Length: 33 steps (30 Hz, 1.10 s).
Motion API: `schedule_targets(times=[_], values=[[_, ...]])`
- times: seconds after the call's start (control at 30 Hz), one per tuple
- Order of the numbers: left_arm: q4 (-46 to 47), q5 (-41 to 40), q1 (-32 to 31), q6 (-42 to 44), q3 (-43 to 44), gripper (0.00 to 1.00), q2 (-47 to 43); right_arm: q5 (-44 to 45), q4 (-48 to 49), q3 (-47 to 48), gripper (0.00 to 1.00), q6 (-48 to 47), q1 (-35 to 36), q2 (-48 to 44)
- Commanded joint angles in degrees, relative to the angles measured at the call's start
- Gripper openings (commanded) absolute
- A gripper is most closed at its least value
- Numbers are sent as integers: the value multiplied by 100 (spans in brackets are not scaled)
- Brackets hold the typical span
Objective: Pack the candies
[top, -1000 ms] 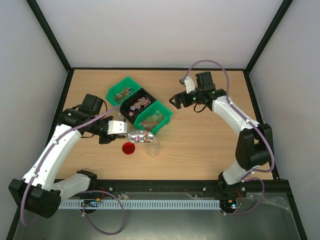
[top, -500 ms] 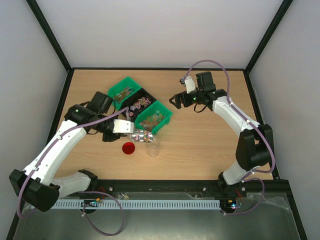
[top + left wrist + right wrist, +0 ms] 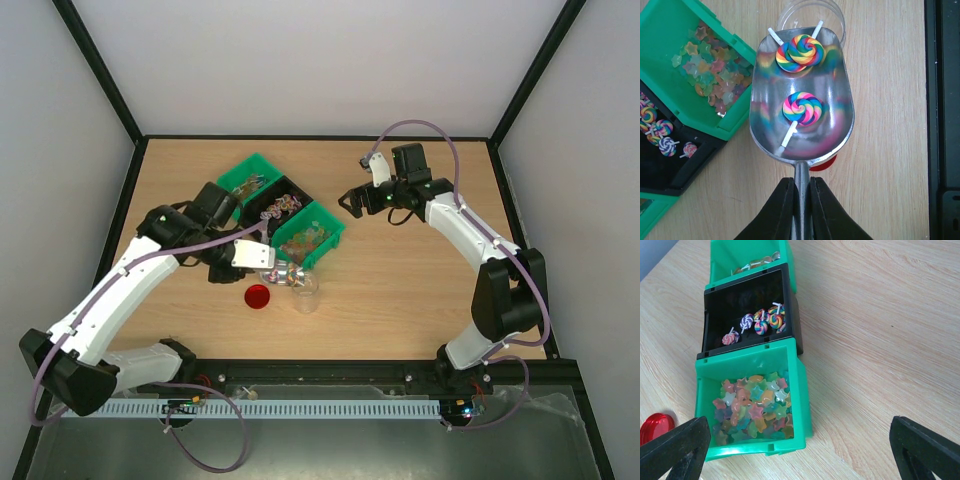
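Left jaws pinched a scoop (image 3: 837, 90) holding three rainbow-swirl lollipops (image 3: 802, 108), the lowest's stick toward seven o'clock; right jaws gaped empty.

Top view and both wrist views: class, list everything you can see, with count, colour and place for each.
scoop: one, silver, tip over the jar
scoop lollipops: three, rainbow, lying in the scoop
jar: one, clear, under the scoop's tip
lid: one, red, on table beside jar
bins: three, green-black-green, in a row
star candies: many, pastel, in an end green bin
binned lollipops: several, swirled, black bin
table: one, wooden
left gripper: shut on scoop handle
right gripper: open, near the bins
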Motion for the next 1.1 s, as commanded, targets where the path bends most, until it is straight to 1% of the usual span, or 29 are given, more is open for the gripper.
schedule_targets(times=[0.0, 0.47, 1.07], values=[[-179, -224, -151, -178, 191, 2, 43, -144, -14, -50, 99, 40, -11, -217], [-244, -552, -361, -272, 318, 2, 140, -172, -41, -51, 99, 31, -18, -212], [-632, -1129, -750, -325, 837, 2, 420, -178, -63, -29, 99, 14, -18, -185]])
